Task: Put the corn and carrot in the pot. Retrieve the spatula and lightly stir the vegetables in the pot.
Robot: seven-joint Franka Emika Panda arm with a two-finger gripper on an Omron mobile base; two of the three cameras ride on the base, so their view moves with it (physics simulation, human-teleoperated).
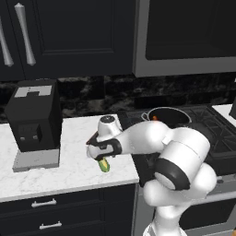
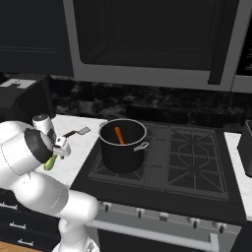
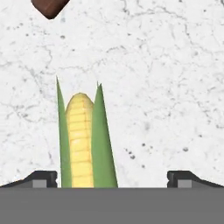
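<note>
The corn (image 3: 83, 140), a yellow cob with green husk, lies on the white marble counter (image 1: 69, 173). My gripper (image 3: 112, 179) hangs open just above it, with the cob between the fingertips (image 3: 43, 178) and nearer the left one. From the base views the gripper (image 1: 102, 158) points down over the corn (image 1: 105, 165) near the counter's front edge. The carrot (image 2: 119, 135) leans inside the dark pot (image 2: 123, 147) on the stove's left side. The spatula (image 2: 77, 132) lies on the counter beyond the hand; its brown handle end (image 3: 49, 6) shows in the hand view.
A black coffee machine (image 1: 34, 122) stands on the counter to the left. The stove (image 2: 192, 152) with black grates lies to the right, and a microwave (image 2: 147, 39) hangs above it. A dark object (image 2: 246, 147) sits at the far right.
</note>
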